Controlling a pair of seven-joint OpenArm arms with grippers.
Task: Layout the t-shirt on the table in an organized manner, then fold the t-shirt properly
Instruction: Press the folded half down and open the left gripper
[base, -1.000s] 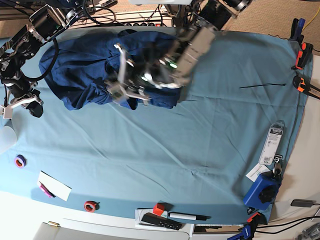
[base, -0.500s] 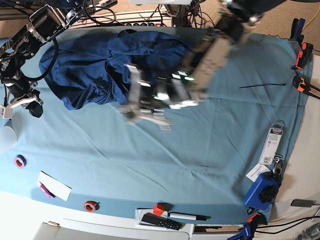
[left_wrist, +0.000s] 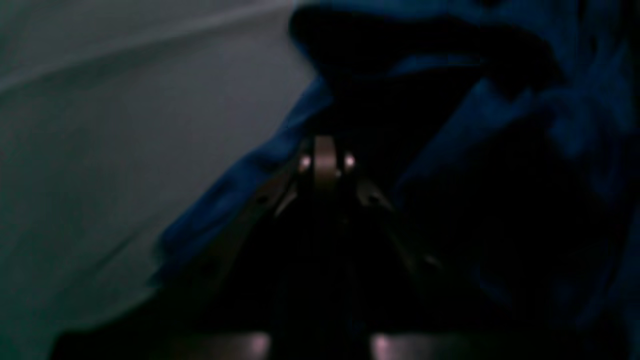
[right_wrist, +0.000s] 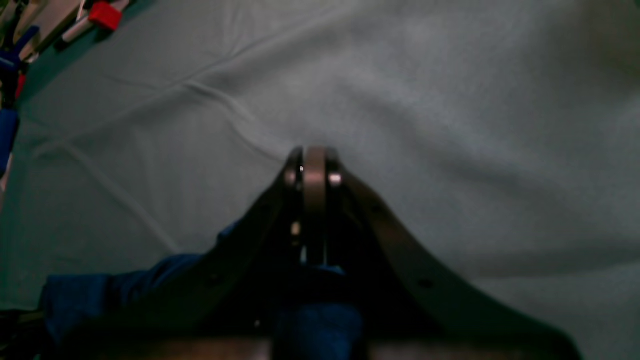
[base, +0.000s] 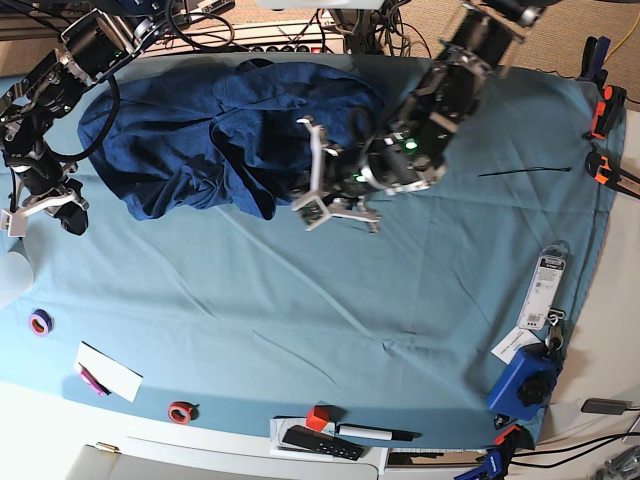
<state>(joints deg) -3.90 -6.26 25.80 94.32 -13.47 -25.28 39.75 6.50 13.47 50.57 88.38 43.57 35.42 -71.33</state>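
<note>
The t-shirt (base: 215, 130) was dark navy blue with a faint heathered texture; the table (base: 300, 320) cover was plain light teal-blue with pale creases. A small cube (base: 318, 417) at the near edge was red; a tape ring (base: 40, 322) was purple; a card (base: 109, 371) was white.

A red block (base: 318, 417), black marker (base: 376, 433) and purple tape ring (base: 40, 322) lie near the edge.

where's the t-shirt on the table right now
In the base view the t-shirt lies bunched at the table's far left, between the right gripper at the left edge and the left gripper at its right hem.
</note>
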